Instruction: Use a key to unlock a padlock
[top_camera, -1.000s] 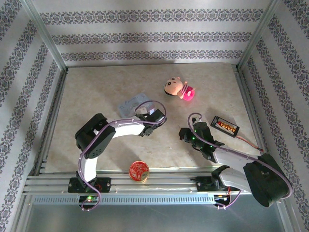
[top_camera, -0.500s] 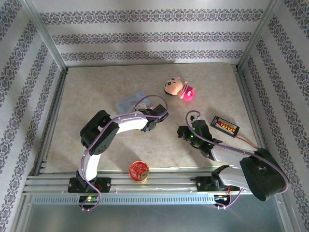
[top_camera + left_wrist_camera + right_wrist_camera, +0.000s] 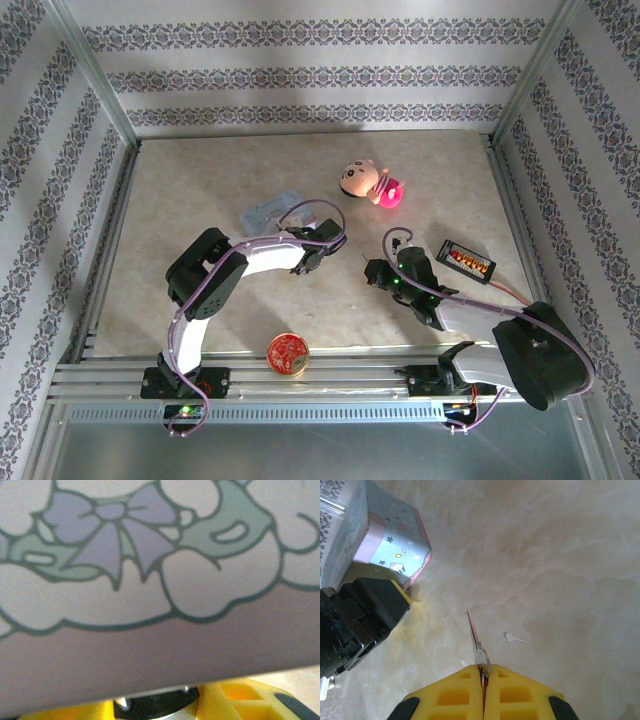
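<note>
One pale, marbled tabletop (image 3: 200,180) carries everything we see. Two arms reach over it toward the blue tin (image 3: 268,212).

The left end effector (image 3: 308,258) sits just right of the tin, on the side nearer the arm bases, and close against it. In the left wrist view its yellow fingers (image 3: 240,700) lie below the tin's wall, with a dark, silver-edged thing (image 3: 155,704) between them. We cannot tell whether that thing is the padlock, but these fingers stand partly open. The right end effector (image 3: 372,274) stands farther right of the tin, apart from it and pointing back toward it. Its fingers are pressed together on the key (image 3: 475,632).

The tin's side carries small stars and a little cartoon figure, and its broad face a lilac bow among green outlines; we can read no lettering on it. A pink doll (image 3: 365,182) lies right of the tin and beyond it. A round red tin (image 3: 288,354) sits nearer the bases than the blue tin. A black device with an orange row (image 3: 468,262) lies far right of the blue tin.

The key's thin blade juts from the right fingertips toward the tin, apart from both the tin and the left end effector.
</note>
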### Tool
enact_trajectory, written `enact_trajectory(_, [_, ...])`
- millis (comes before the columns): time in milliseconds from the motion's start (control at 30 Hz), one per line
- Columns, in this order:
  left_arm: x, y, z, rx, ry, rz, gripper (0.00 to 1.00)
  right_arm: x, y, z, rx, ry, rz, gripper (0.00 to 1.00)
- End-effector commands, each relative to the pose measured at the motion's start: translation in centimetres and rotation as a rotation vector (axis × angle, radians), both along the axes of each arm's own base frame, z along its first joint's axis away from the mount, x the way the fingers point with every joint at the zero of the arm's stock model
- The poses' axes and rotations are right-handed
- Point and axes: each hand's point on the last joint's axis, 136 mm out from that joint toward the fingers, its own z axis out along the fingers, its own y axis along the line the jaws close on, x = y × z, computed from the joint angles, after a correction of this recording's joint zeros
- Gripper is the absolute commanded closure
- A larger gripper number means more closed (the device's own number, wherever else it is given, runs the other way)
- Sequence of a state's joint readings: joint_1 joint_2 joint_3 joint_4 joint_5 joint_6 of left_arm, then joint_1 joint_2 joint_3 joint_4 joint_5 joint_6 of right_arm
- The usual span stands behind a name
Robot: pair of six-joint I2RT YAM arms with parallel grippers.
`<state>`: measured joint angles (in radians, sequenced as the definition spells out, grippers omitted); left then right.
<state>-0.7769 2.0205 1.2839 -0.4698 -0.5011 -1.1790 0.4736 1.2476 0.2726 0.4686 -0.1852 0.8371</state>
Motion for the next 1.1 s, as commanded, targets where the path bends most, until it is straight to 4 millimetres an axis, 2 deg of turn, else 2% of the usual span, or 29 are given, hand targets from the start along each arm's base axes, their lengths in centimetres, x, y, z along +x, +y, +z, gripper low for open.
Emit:
enact_trajectory(0, [0.3, -0.2, -0.2, -0.022, 0.008, -0.009, 0.68, 0.6, 1.6, 1.0, 0.036, -0.028, 0.059, 1.0])
enact_trajectory(67, [0.2, -0.4, 0.0, -0.043, 0.019, -0.012, 0.79, 0.5, 2.6, 0.7, 0.059, -0.025, 0.1, 1.0])
enact_trajectory(133, [-0.1, -0.5, 0.3, -0.072, 0.037, -0.009, 0.82, 0.4, 3.9, 0.7, 0.095, -0.034, 0.145, 1.0])
enact_trajectory(267, [-0.9, -1.3, 0.9, -0.179, 0.106, 0.0, 0.83, 0.5, 6.6, 0.1, 0.141, -0.051, 0.209, 1.0])
enact_trajectory(433, [-1.8, -2.1, 0.8, -0.316, 0.198, 0.019, 0.84, 0.9, 8.6, -0.6, 0.228, -0.102, 0.229, 1.0])
enact_trajectory(600, [-1.8, -2.5, 1.4, -0.392, 0.214, 0.026, 0.84, 1.1, 9.7, -1.8, 0.264, -0.138, 0.229, 1.0])
enact_trajectory(667, [-1.9, -2.6, 1.5, -0.419, 0.225, 0.036, 0.84, 0.7, 10.0, -2.9, 0.253, -0.112, 0.242, 1.0])
enact_trajectory(700, [-1.8, -2.7, 1.6, -0.433, 0.226, 0.039, 0.84, 1.3, 10.8, -2.3, 0.261, -0.139, 0.251, 1.0])
enact_trajectory(767, [-1.8, -2.9, 1.7, -0.464, 0.228, 0.046, 0.84, 1.1, 11.3, -2.0, 0.258, -0.154, 0.262, 1.0])
enact_trajectory(933, [-1.3, -3.4, 2.4, -0.543, 0.203, 0.058, 0.86, 1.0, 11.3, -2.0, 0.269, -0.14, 0.26, 1.0])
enact_trajectory(1067, [-0.8, -2.8, 3.3, -0.538, 0.163, 0.069, 0.86, 0.8, 11.1, -2.1, 0.27, -0.133, 0.254, 1.0])
